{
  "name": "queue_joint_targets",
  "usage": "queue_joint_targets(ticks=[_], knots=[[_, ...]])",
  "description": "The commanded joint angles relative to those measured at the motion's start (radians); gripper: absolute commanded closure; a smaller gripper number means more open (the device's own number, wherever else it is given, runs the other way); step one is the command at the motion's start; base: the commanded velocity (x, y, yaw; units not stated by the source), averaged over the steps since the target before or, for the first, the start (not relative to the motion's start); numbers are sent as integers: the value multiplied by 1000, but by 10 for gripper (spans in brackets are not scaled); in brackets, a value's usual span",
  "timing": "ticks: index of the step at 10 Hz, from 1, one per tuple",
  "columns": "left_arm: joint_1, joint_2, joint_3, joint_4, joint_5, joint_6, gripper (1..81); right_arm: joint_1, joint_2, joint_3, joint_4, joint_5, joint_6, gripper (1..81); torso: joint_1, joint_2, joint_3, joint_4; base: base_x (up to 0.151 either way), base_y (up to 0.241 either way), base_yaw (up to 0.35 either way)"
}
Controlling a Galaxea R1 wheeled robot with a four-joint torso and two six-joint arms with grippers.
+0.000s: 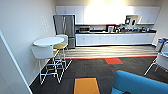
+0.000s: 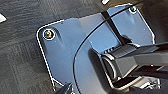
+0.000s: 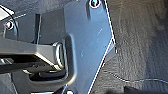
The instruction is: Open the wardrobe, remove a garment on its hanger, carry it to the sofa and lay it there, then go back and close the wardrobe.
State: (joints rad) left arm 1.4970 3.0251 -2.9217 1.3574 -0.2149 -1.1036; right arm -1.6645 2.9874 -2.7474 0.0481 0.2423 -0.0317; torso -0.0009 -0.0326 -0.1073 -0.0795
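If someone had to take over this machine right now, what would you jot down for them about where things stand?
Grippers: the wrist views show the robot's own dark plate over dark carpet; I cannot tell whether the fingers are open or shut, and no cloth shows there.
Things: the bright blue upholstered sofa sits at the lower right of the head view, nothing visible on the part shown. Ahead are a round white table with white chairs, a steel fridge and white kitchen cabinets.
Done: nothing I can confirm.
Left: as far as these views show, all of it.

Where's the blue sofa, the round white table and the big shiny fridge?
sofa (image 1: 140, 83): head view, on its rounded blue back.
round table (image 1: 48, 41): head view, middle of its white top.
fridge (image 1: 64, 26): head view, on its steel doors.
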Motion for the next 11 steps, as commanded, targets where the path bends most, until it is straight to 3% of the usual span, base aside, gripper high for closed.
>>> queue_joint_targets(ticks=[1, 11], knots=[[-36, -14, -7, -6, 35, -2, 10, 25, -14, 0, 7, -52, 3, 10, 1, 0, 0, 0, 0, 0, 331], [-30, 11, -7, -4, 52, 4, 10, 31, -8, 5, 4, -60, 1, 10, 1, 0, 0, 0, 0, 0, 331]])
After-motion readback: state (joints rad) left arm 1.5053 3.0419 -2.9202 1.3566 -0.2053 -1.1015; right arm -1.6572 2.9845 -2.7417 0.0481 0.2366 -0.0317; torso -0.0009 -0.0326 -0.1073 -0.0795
